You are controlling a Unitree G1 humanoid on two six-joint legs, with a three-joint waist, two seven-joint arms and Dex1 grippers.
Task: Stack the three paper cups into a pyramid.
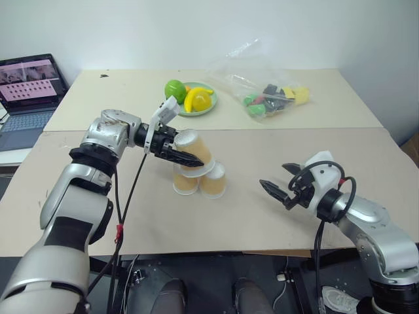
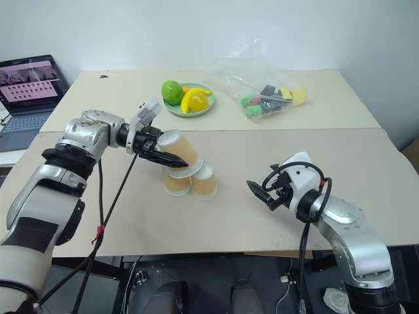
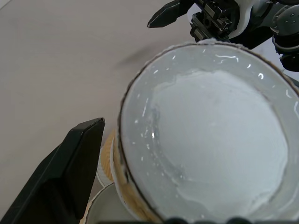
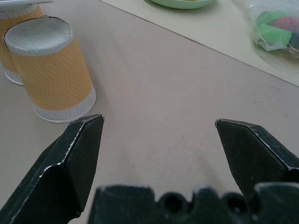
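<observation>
Two paper cups [image 1: 185, 183] [image 1: 215, 182] stand upside down side by side on the beige table [image 1: 262, 216]. The third paper cup [image 1: 203, 149] lies tilted across their bases as the pyramid's top, white base facing the left wrist camera [image 3: 219, 135]. My left gripper [image 1: 191, 154] reaches in from the left and straddles this top cup. It is open, one black finger [image 3: 70, 172] standing a little clear of the cup's side. To the right of the cups my right gripper [image 1: 273, 176] hovers low over the table, open and empty. The nearer base cup [image 4: 49, 74] shows ahead of it.
A green plate [image 1: 208, 110] of toy fruit and a clear plastic bag [image 1: 272, 98] of small items sit at the back of the table. A laptop [image 1: 29, 91] is at the far left. Bare tabletop lies between the cups and my right gripper.
</observation>
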